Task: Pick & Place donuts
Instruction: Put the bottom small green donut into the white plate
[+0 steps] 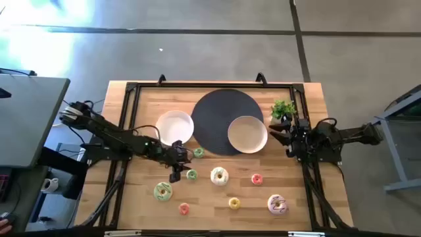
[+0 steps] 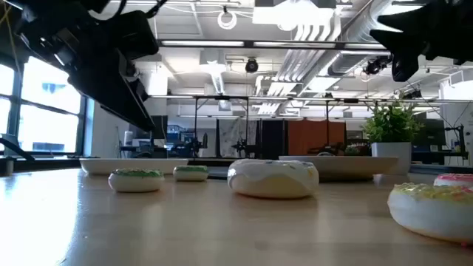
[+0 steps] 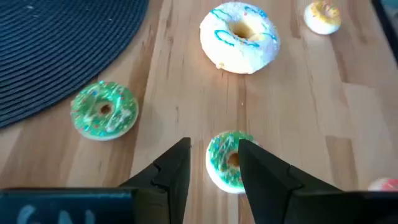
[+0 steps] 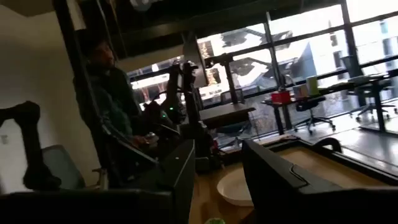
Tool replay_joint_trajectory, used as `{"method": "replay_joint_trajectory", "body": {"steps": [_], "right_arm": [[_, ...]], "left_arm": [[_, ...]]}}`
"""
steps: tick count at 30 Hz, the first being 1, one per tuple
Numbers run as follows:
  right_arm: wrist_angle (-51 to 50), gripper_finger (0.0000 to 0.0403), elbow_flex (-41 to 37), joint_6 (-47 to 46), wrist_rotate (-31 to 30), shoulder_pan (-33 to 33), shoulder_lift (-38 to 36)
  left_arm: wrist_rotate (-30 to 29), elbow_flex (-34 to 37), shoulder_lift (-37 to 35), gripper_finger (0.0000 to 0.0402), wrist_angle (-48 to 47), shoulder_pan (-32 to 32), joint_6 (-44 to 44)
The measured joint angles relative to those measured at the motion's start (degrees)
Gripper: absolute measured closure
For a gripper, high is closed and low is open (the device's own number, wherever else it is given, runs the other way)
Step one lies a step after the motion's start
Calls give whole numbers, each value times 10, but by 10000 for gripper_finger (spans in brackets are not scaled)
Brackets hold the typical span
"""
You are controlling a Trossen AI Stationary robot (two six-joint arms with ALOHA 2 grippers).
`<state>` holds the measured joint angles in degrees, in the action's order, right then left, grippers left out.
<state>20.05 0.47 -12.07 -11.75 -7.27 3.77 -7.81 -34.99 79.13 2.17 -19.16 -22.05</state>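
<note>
Several toy donuts lie flat on the wooden table. My left gripper (image 1: 176,168) (image 3: 214,147) hangs open over a small green donut (image 1: 191,174) (image 3: 227,162). Its two fingers stand on either side of the donut and above it, touching nothing. A second small green donut (image 1: 198,153) (image 3: 104,110) and a larger white donut (image 1: 219,176) (image 3: 239,36) lie close by. My right gripper (image 1: 280,135) (image 4: 217,149) waits open, raised near the table's right edge beside a white plate (image 1: 247,133).
A black disc (image 1: 225,122) lies at the table's far middle, with a second white plate (image 1: 174,126) to its left. A potted plant (image 1: 284,108) stands at the far right. More donuts lie near the near edge: green (image 1: 162,191), orange (image 1: 183,209), yellow (image 1: 234,203), pink (image 1: 256,178) and pink-white (image 1: 277,205). A person (image 4: 109,93) shows beyond the table.
</note>
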Motion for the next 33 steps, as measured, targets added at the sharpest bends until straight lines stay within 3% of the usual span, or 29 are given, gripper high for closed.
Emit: {"method": "replay_joint_trajectory", "body": {"steps": [4, 11, 17, 23, 28, 33], "right_arm": [[13, 274, 0, -23, 26, 0, 0], [19, 274, 0, 1, -11, 0, 0], [18, 274, 0, -53, -12, 0, 0], [-9, 274, 0, -2, -69, 0, 13], [-8, 274, 31, 21, -52, 0, 65], [-13, 274, 102, 61, -31, 0, 173]], "left_arm": [[14, -24, 33, 268, -8, 0, 8], [24, -29, 37, 268, -11, 0, -4], [26, -29, 38, 268, -11, 0, -29], [15, -29, 72, 268, -13, 0, -43], [16, -29, 106, 268, -7, 0, -55], [22, -29, 110, 268, -4, 0, -74]]}}
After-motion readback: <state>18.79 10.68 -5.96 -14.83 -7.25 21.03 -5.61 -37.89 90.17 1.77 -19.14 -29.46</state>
